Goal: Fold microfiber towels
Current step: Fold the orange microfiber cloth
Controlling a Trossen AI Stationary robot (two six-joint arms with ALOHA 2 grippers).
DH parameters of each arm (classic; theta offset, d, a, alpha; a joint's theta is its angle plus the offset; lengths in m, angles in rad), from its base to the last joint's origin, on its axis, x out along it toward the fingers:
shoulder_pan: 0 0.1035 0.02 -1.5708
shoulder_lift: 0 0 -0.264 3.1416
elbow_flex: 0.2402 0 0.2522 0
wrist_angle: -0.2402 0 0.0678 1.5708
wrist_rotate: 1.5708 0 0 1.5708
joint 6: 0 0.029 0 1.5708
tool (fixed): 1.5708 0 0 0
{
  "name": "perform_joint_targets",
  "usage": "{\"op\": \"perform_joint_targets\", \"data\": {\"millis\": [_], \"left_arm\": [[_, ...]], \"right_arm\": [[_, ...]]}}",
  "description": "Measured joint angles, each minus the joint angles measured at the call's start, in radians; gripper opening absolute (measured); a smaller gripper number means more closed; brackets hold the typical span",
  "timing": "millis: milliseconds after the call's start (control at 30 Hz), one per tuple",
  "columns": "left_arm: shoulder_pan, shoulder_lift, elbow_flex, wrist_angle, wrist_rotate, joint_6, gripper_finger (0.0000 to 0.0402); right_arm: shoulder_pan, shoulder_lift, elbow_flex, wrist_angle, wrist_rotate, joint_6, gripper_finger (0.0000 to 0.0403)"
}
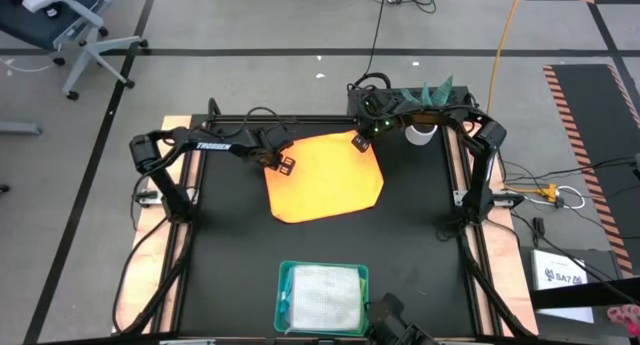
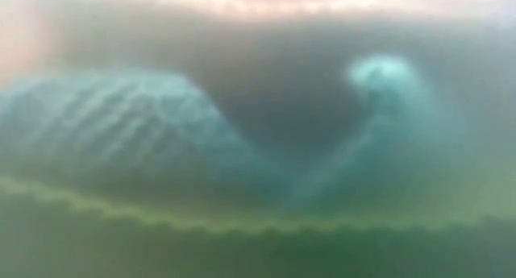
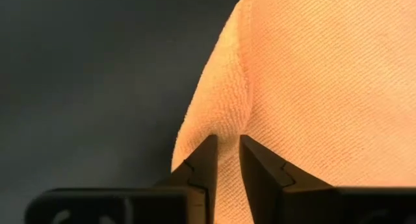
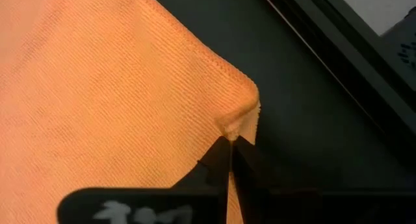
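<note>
1. The left gripper [image 3: 226, 160] is closing its narrow jaws on a fold of the yellow-orange towel [image 1: 325, 175].
2. The right gripper [image 4: 230, 152] has its jaws closed on the far corner of this towel.

Even overhead light fills the high view, and the flat yellow-orange microfiber towel [image 1: 325, 175] glows bright against the matte black surface [image 1: 420, 235] with little shadow. The low view is wholly out of focus, a blue-green cloth blur [image 2: 121, 125]. Both wrist views are sharp, showing the towel's weave.
</note>
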Motion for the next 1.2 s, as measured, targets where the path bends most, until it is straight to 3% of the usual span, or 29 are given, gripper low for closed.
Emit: {"op": "perform_joint_targets", "data": {"millis": [200, 467, 767, 1200], "left_arm": [[0.0, -0.023, 0.005, 0.007, -0.025, 0.036, 0.0009], [-0.002, -0.051, 0.003, -0.036, -0.009, 0.071, 0.0004], [-0.01, -0.056, 0.004, -0.055, 0.042, 0.16, 0.0063], [-0.002, -0.056, 0.004, -0.051, -0.008, 0.245, 0.0144]], "right_arm": [[0.0, 0.0, 0.0, 0.0, -0.001, 0.001, 0.0003], [0.0, 0.0, 0.0, 0.0, -0.001, 0.005, 0.0002], [0.0, 0.0, 0.0, 0.0, -0.002, 0.002, 0.0001], [0.0, 0.0, 0.0, 0.0, -0.002, 0.005, 0.0001]]}}
